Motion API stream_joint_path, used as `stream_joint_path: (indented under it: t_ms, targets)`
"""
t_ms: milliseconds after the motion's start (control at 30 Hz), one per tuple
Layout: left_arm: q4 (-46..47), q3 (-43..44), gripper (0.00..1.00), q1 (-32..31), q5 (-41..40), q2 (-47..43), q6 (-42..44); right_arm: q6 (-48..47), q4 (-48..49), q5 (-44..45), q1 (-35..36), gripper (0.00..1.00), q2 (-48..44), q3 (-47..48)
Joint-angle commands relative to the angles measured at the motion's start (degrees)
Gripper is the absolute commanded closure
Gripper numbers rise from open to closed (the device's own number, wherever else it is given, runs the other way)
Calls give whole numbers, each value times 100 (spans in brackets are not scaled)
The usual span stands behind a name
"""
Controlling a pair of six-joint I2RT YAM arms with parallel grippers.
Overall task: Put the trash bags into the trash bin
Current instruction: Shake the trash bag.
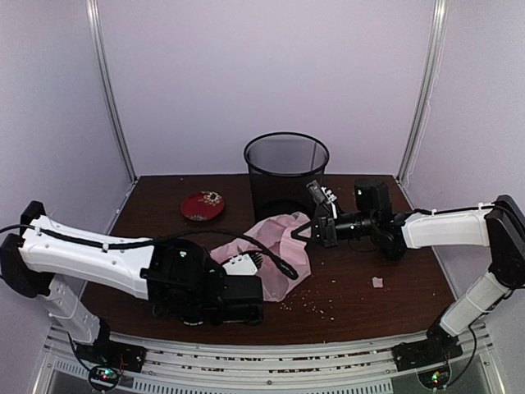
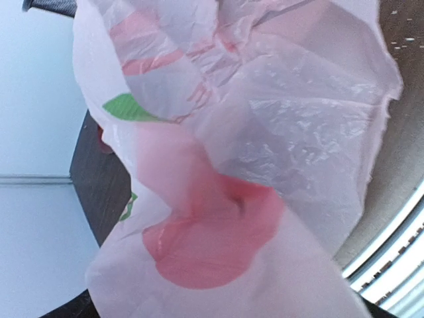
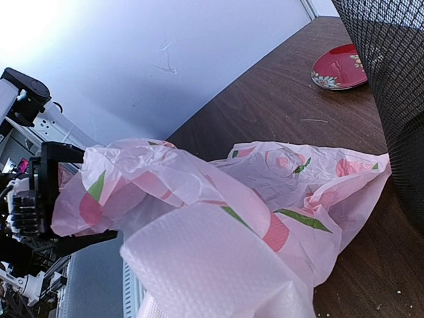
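The pale-pink trash bag with pink-red prints hangs from my right gripper above the dark table in front of the black wire-mesh trash bin. The bag stretches between both grippers. My left gripper is at the bag's near-left end. In the right wrist view its fingers stand wide apart with the bag bulging between them. The bag fills the left wrist view. My right gripper is at the bag's far-right edge, beside the bin. Its fingers are closed on the bag.
A small red patterned plate sits left of the bin and also shows in the right wrist view. Crumbs and a small white scrap lie on the table. Purple walls enclose the back and sides.
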Motion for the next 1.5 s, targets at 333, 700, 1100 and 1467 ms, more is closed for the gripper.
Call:
stream_joint_path:
  t_ms: [333,700,1100,1467]
  targets:
    - [2579,-573,30,209,1507,-1681,582,-135,51,59,-44,100,-156,-34]
    - [4440,-1725,95,730,2234,-2860,92,-32,179,-130,-44,100,-237,-30]
    - [4026,344,100,895,2817,-1338,877,-1807,-3413,-941,-838,100,-1972,1276]
    - [3024,4795,100,1135,2038,1949,1434,-488,-3682,-1824,-4146,100,-3174,2526]
